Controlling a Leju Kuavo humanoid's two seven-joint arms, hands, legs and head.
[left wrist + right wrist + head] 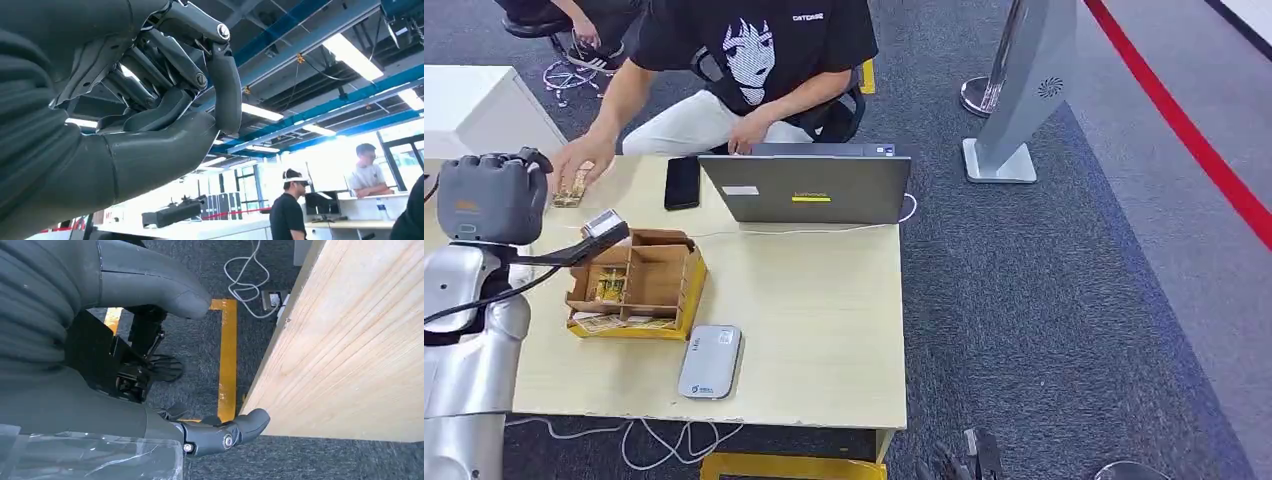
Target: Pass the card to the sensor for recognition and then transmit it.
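Observation:
My left hand (492,196) is raised over the table's left end, its back toward me. In the left wrist view its fingers (220,85) curl in toward the thumb (150,155) with nothing between them. A wooden compartment box (664,285) with cards in it stands beside that arm. The flat grey-white sensor (710,362) lies near the front edge. A person's hand (579,160) rests on a small card-like piece (569,195) at the far left. My right hand (220,435) hangs below the table edge (345,355), thumb and fingers apart, holding nothing.
A grey laptop (809,188) and a black phone (682,182) lie at the table's far side, with a white cable (784,232) trailing across. A seated person (754,60) faces me. A grey stand (1024,90) is on the carpet to the right.

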